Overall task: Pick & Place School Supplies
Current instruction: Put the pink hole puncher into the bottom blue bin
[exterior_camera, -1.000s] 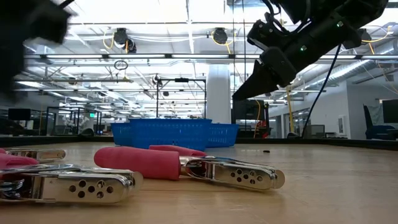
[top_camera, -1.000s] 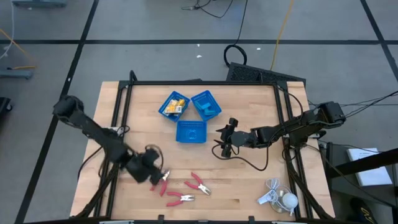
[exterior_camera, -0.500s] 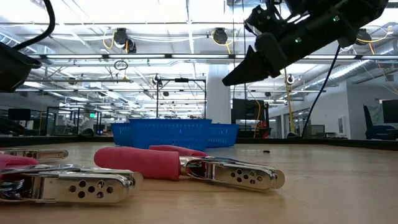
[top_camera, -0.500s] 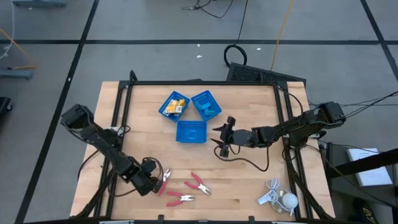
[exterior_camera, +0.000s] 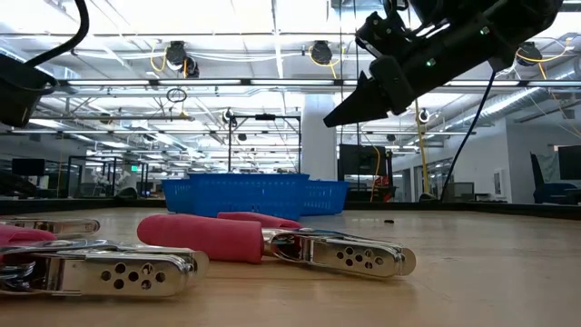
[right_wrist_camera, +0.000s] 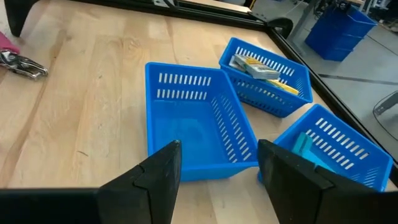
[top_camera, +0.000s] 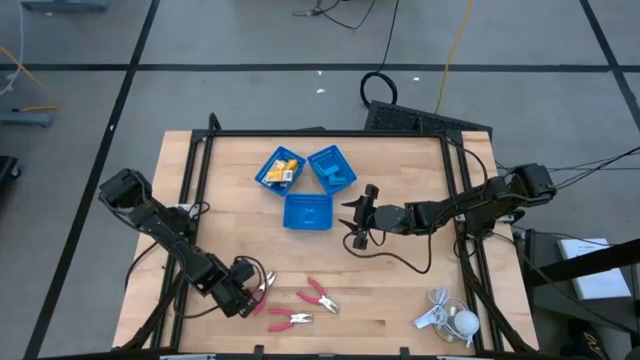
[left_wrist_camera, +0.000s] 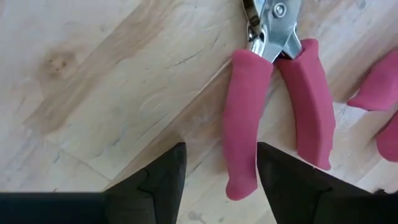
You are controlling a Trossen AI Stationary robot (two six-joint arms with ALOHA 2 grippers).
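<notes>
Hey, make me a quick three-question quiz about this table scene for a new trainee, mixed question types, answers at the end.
1. True or false: the left gripper has one red handle of a pair of pliers between its open fingers.
2. Multiple choice: in the high view, which blue tray holds the yellow packets? A. the back left tray B. the back right tray C. the front tray
3. Fill in: the right gripper hovers beside the ___ tray, which looks empty.

Key
1. True; the fingers straddle the handle, but whether they touch it cannot be told.
2. A
3. front
</notes>
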